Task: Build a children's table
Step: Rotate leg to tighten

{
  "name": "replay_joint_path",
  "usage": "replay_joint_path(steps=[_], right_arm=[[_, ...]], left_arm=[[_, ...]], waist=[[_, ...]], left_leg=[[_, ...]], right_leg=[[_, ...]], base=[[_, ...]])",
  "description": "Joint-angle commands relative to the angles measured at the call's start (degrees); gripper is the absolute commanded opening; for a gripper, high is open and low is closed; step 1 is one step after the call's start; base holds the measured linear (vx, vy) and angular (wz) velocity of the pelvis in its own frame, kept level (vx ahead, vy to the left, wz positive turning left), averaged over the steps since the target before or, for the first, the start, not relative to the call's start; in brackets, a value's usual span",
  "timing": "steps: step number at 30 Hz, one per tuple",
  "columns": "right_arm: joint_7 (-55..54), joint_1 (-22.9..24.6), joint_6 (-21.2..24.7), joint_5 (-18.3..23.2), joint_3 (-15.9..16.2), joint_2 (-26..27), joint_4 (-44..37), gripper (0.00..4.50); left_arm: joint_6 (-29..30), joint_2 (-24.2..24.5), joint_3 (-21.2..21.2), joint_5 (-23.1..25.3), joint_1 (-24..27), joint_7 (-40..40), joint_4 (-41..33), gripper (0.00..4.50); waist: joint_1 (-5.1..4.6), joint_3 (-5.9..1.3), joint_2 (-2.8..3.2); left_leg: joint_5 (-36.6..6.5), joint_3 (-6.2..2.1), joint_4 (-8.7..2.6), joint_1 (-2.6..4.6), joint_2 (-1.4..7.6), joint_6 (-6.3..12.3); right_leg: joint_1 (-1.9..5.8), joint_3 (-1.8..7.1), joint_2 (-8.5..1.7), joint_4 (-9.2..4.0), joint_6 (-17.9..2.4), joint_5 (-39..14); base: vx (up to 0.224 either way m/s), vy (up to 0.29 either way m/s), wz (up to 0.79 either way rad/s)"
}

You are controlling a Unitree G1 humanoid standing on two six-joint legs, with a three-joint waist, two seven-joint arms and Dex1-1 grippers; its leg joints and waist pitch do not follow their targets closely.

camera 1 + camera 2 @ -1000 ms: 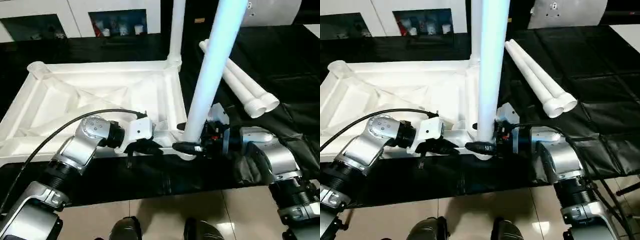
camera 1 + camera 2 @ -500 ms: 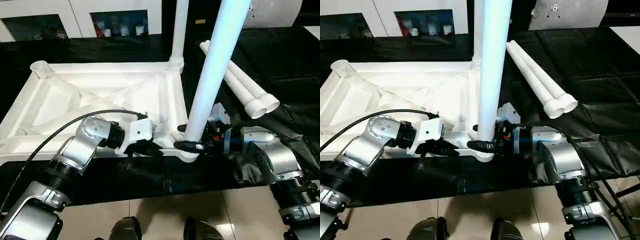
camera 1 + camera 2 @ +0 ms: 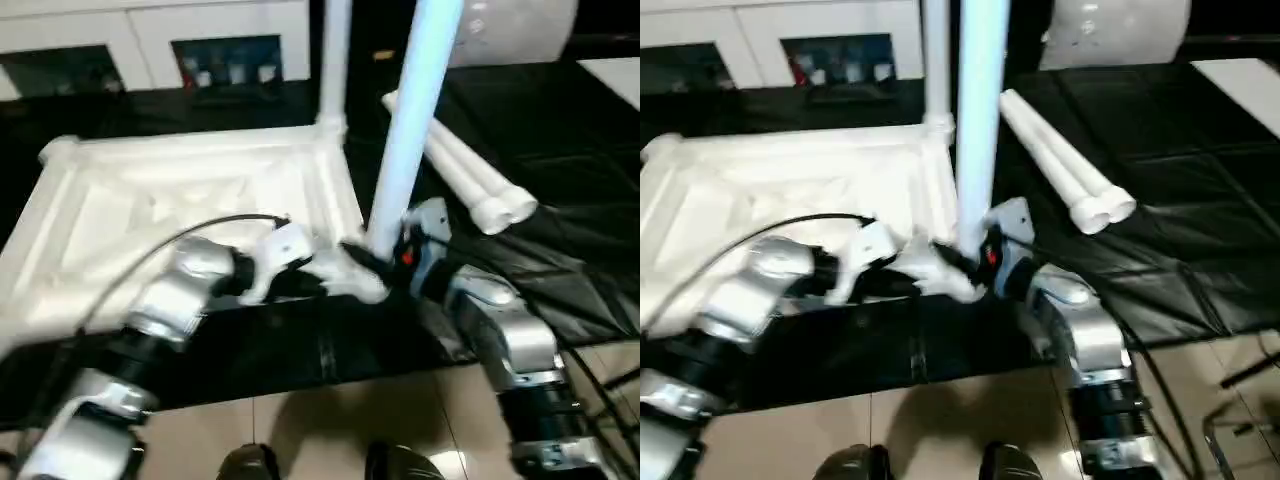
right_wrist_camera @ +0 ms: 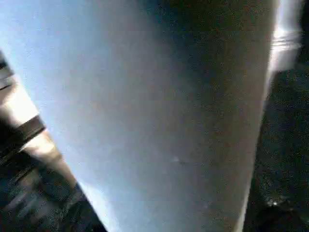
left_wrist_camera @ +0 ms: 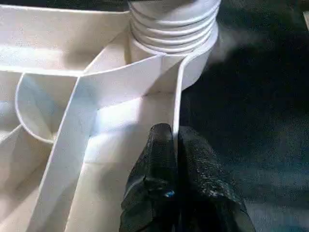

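Observation:
The white table top [image 3: 200,190] lies underside up on the black mat. One white leg [image 3: 335,60] stands in its far right corner socket. A second leg [image 3: 410,120] rises, leaning a little, from the near right corner socket [image 3: 365,285]; its ribbed thread [image 5: 174,24] sits in that socket. My right gripper [image 3: 382,258] is against this leg's base, and the leg [image 4: 169,121] looms close in the right wrist view. My left gripper [image 5: 175,140] is shut, pinching the thin rim wall of the table top just beside that corner.
Two loose white legs [image 3: 470,180] lie side by side on the mat [image 3: 560,150] to the right of the table top. White cabinets [image 3: 150,40] stand behind the bench. The bench's near edge and the tiled floor [image 3: 320,420] lie below my arms.
The whole picture has shifted and blurred, so the camera has moved. My right wrist has swung higher round the near leg's base. The left gripper keeps its pinch on the rim.

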Motion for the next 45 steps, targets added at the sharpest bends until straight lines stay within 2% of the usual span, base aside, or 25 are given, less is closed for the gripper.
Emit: replay_joint_path(steps=[1, 4, 6, 8, 11, 12, 13, 15, 17, 18, 19, 20, 21, 23, 24, 25, 27, 29, 30, 31, 33, 36, 39, 40, 45], right_arm=[[-2.3, -0.3, 6.4, 3.0, 4.8, 6.6, 2.0, 2.16], [-11.6, -3.3, 5.6, 0.4, 3.0, 11.1, 6.5, 2.16], [-13.2, -3.7, 5.5, -0.5, 3.0, 11.5, 7.2, 2.16], [-15.3, -4.3, 4.1, -1.5, 2.6, 12.6, 8.9, 2.16], [-15.5, -4.5, 3.1, -1.7, 2.1, 13.2, 9.4, 2.66], [-15.6, -4.6, 2.8, -1.9, 2.1, 13.3, 9.5, 2.79], [-15.7, -4.7, 2.8, -2.1, 2.0, 13.4, 9.6, 2.85], [-15.4, -5.0, 1.7, -2.8, 1.9, 13.1, 9.9, 3.17], [-14.8, -5.0, 0.9, -3.3, 2.1, 12.4, 10.0, 3.26], [-13.9, -4.9, 0.2, -3.5, 2.5, 11.8, 9.8, 3.38], [-12.4, -4.6, -0.6, -3.5, 2.7, 10.4, 9.0, 3.38], [-10.5, -4.1, -1.0, -2.9, 2.5, 8.7, 7.8, 3.52], [-9.5, -3.8, -1.1, -2.5, 2.2, 7.8, 7.0, 3.64], [-7.1, -3.2, -1.2, -1.9, 2.0, 5.9, 5.7, 3.75], [-5.4, -2.8, -1.5, -1.9, 1.9, 4.6, 4.8, 3.85], [-4.0, -2.5, -1.8, -1.9, 1.8, 3.5, 4.1, 3.96], [0.0, -1.8, -2.2, -1.8, 2.1, 0.2, 2.5, 4.06], [3.8, -1.3, -1.8, -1.3, 2.8, -2.7, 1.1, 4.29], [8.5, -0.6, -1.6, -0.3, 4.1, -5.4, -0.1, 4.39], [10.5, -0.4, -1.8, 0.0, 4.8, -6.6, -0.5, 4.46], [14.5, -0.2, -2.1, 0.7, 6.0, -8.5, -0.9, 4.46], [19.1, -0.5, -2.7, 1.2, 7.2, -10.8, -0.5, 4.46], [23.5, -1.7, -3.6, 2.2, 7.7, -12.4, 0.6, 4.46], [23.7, -2.0, -3.9, 2.1, 7.7, -12.4, 1.0, 4.46], [24.4, -3.3, -5.2, 2.5, 7.9, -12.4, 2.8, 4.46]], left_arm=[[3.3, -5.2, 1.4, -1.0, -1.9, 9.8, -1.4, 0.0], [7.1, -10.5, 4.2, 1.2, -3.5, 20.4, -0.7, 0.0], [7.7, -11.2, 4.6, 1.6, -3.6, 21.9, -0.8, 0.0], [7.9, -11.9, 4.3, 3.1, -3.6, 23.9, -1.2, 0.0], [7.9, -12.0, 4.0, 3.3, -3.4, 23.6, -2.0, 0.0], [7.7, -11.6, 3.6, 3.5, -3.1, 23.0, -2.5, 0.0], [7.7, -11.4, 3.5, 3.5, -2.8, 22.8, -3.0, 0.0], [6.8, -10.2, 2.8, 3.3, -1.9, 21.3, -3.9, 0.0], [6.0, -9.4, 2.4, 3.0, -1.2, 19.7, -4.5, 0.0], [5.6, -8.9, 2.1, 2.6, -0.8, 18.6, -5.0, 0.0], [4.5, -7.5, 1.5, 2.0, 0.2, 16.2, -6.0, 0.0], [3.7, -6.0, 1.2, 1.0, 1.4, 13.3, -7.3, 0.0], [3.4, -5.2, 1.2, 0.4, 1.9, 11.9, -8.0, 0.0], [2.5, -4.0, 1.3, -0.2, 2.6, 9.9, -8.5, 0.0], [1.7, -3.0, 1.1, -0.3, 2.9, 8.9, -8.5, 0.0], [1.1, -2.2, 1.0, -0.4, 3.2, 8.0, -8.5, 0.0], [-0.8, -0.1, 0.4, -0.6, 3.6, 5.5, -8.2, 0.0], [-2.2, 1.6, 0.0, -0.9, 3.8, 3.0, -8.1, 0.0], [-3.8, 3.3, -0.8, -1.2, 4.1, 0.0, -8.1, 0.0], [-4.5, 4.1, -1.1, -1.3, 4.1, -1.3, -8.0, 0.0], [-6.0, 5.3, -1.8, -1.1, 3.9, -3.3, -7.3, 0.0], [-7.6, 6.8, -2.7, -0.8, 3.5, -6.0, -6.4, 0.0], [-10.1, 8.5, -4.3, -0.2, 2.4, -8.5, -4.9, 0.0], [-10.4, 8.7, -4.4, -0.2, 2.4, -8.8, -4.7, 0.0], [-11.6, 9.2, -4.7, -0.2, 2.2, -9.8, -4.0, 0.0]], waist=[[-0.54, -2.85, -0.01], [-2.26, -2.57, 0.63], [-2.74, -2.35, 0.45], [-3.11, -2.39, 0.26], [-3.23, -2.35, 0.18], [-3.39, -2.31, 0.35], [-3.81, -2.2, 0.47], [-4.16, -2.31, 0.88], [-4.22, -2.21, 0.63], [-4.11, -2.37, 0.21], [-3.84, -2.37, 0.08], [-3.77, -2.39, 0.09], [-3.61, -2.59, 0.14], [-3.13, -2.76, 0.24], [-2.84, -3.04, -0.07], [-2.3, -3.27, 0.1], [-1.72, -3.58, -0.48], [-0.81, -3.74, -0.83], [-0.46, -4.05, -0.6], [0.19, -4.67, -0.44], [0.56, -4.91, -0.6], [1.05, -4.69, -0.68], [1.33, -4.53, -0.75], [1.34, -4.15, -0.88], [1.39, -4.0, -0.88]], left_leg=[[-28.1, -2.14, -4.78, 1.1, 2.02, -0.62], [-33.5, -2.98, -5.52, 1.05, 2.59, -0.56], [-35.7, -3.11, -5.54, 1.28, 2.38, -0.32], [-34.8, -2.89, -5.08, 1.78, 1.78, 0.31], [-30.6, -2.73, -4.82, 1.31, 1.42, 1.46], [-31.4, -2.94, -5.0, 1.13, 1.6, 1.4], [-33.0, -3.45, -5.52, 0.34, 2.01, 1.05], [-36.7, -4.32, -6.53, -0.5, 2.98, 0.33], [-39.0, -4.1, -6.56, 0.44, 2.83, -0.01], [-35.0, -3.32, -5.2, 1.55, 1.56, 0.33], [-29.5, -3.07, -4.66, 0.92, 1.09, 1.23], [-27.4, -3.02, -4.72, 0.39, 1.12, 1.65], [-24.5, -3.13, -4.99, -0.45, 1.54, 2.15], [-23.0, -2.92, -5.04, -0.12, 1.85, 2.58], [-20.8, -2.66, -4.97, 0.01, 2.05, 2.88], [-18.3, -2.41, -4.94, 0.02, 2.17, 3.28], [-15.3, -1.65, -4.59, 0.25, 1.96, 4.61], [-14.5, -0.95, -4.16, 0.8, 1.72, 5.7], [-12.2, -0.8, -4.06, 0.47, 1.82, 6.4], [-7.4, -0.82, -3.85, -0.14, 2.02, 7.44], [-3.2, -0.74, -3.3, -0.45, 1.94, 9.5], [-2.9, -0.65, -2.99, -0.63, 1.92, 10.98], [-5.0, -0.71, -3.13, -0.47, 2.04, 9.94], [-7.4, -0.71, -3.36, -0.37, 2.16, 8.4], [-10.3, -0.8, -3.6, -0.09, 2.22, 5.61]], right_leg=[[2.41, 0.85, -3.46, -6.04, -1.3, -39.7], [3.1, -0.36, -3.3, -6.34, -1.3, -35.7], [3.1, -0.67, -3.24, -6.74, -0.6, -36.2], [2.77, -0.75, -3.6, -7.51, 0.1, -38.3], [2.88, -0.96, -4.08, -8.35, 0.8, -39.8], [3.05, -1.25, -3.89, -8.27, 1.0, -39.0], [3.76, -1.61, -3.76, -7.64, 1.0, -37.4], [4.68, -1.39, -3.75, -6.06, 0.6, -33.5], [3.67, -0.62, -3.9, -6.09, -0.6, -33.0], [2.45, -0.48, -4.65, -7.47, -1.3, -36.2], [2.8, -0.39, -5.09, -7.64, -1.6, -37.9], [3.13, -0.29, -5.09, -7.57, -1.6, -37.6], [3.72, 0.05, -5.02, -6.88, -2.0, -34.8], [3.28, 0.37, -4.6, -6.55, -3.5, -31.0], [3.21, 0.81, -4.4, -5.93, -5.4, -26.7], [3.19, 1.2, -4.2, -5.14, -7.4, -22.5], [3.0, 1.82, -3.81, -4.46, -8.6, -19.1], [2.32, 2.46, -3.64, -4.57, -8.8, -22.0], [2.51, 2.67, -3.58, -4.03, -9.7, -20.3], [3.12, 2.68, -3.52, -2.88, -10.8, -14.5], [3.04, 2.74, -3.23, -1.84, -12.7, -6.6], [3.07, 2.69, -3.37, -1.54, -14.1, -5.6], [3.14, 2.55, -3.31, -1.91, -13.1, -10.2], [3.02, 2.55, -3.42, -2.47, -11.9, -14.9], [2.84, 2.61, -3.51, -3.05, -9.8, -20.2]], base=[[-0.039, 0.051, -0.1], [-0.032, 0.054, -0.11], [0.0, 0.0, 0.0], [0.0, 0.0, 0.0], [0.0, 0.0, 0.0], [0.0, 0.0, 0.0], [0.0, 0.0, 0.0], [-0.013, 0.006, -0.18], [-0.012, 0.001, -0.09], [0.0, 0.0, 0.0], [0.0, 0.0, 0.0], [0.0, 0.0, 0.0], [0.0, 0.0, 0.0], [0.0, 0.0, 0.0], [0.06, -0.02, 0.06], [0.06, -0.02, 0.06], [0.03, -0.012, 0.04], [0.059, -0.036, 0.15], [0.09, -0.062, 0.16], [0.063, -0.044, 0.09], [0.027, -0.018, 0.0], [0.0, 0.0, 0.0], [0.0, 0.0, 0.0], [0.0, 0.0, 0.0], [0.0, 0.0, 0.0]])
